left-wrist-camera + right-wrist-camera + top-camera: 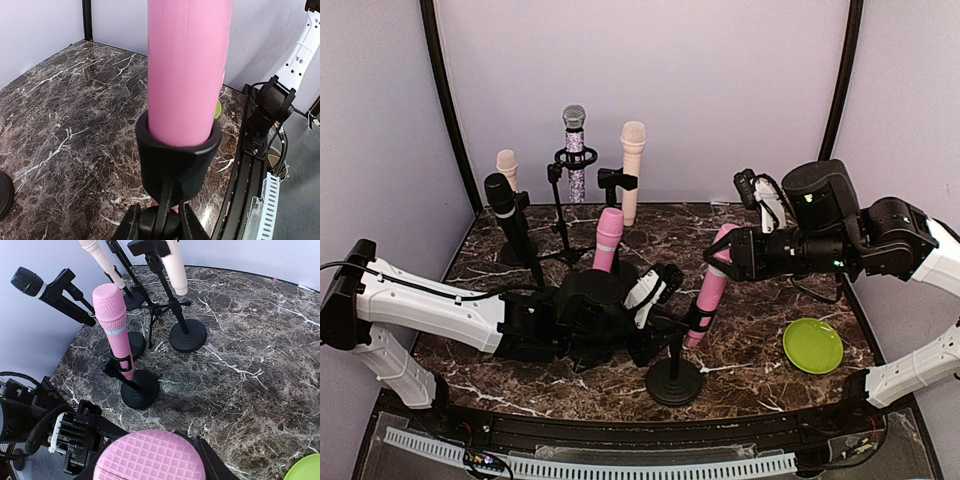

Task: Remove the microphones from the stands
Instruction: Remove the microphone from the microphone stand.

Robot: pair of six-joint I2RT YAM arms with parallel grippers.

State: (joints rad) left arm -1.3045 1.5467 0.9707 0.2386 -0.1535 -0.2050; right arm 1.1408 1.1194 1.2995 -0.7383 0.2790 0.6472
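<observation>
The pink microphone (712, 285) leans in the black clip (177, 160) of a stand with a round base (674, 382) at the front centre. My right gripper (725, 255) is shut on its textured pink head (150, 455), one finger (212, 462) showing beside it. My left gripper (665, 315) is shut on the stand's joint just under the clip; in the left wrist view the gripper (159, 222) has its fingers (127, 225) pressed on both sides of the black knuckle. The microphone body (187, 70) still sits in the clip.
A second pink microphone (608, 238) stands on its stand behind, also in the right wrist view (112, 325). A black microphone (505, 205), a glitter one (575, 150) and two cream ones (632, 165) stand at the back. A green plate (812, 345) lies at right.
</observation>
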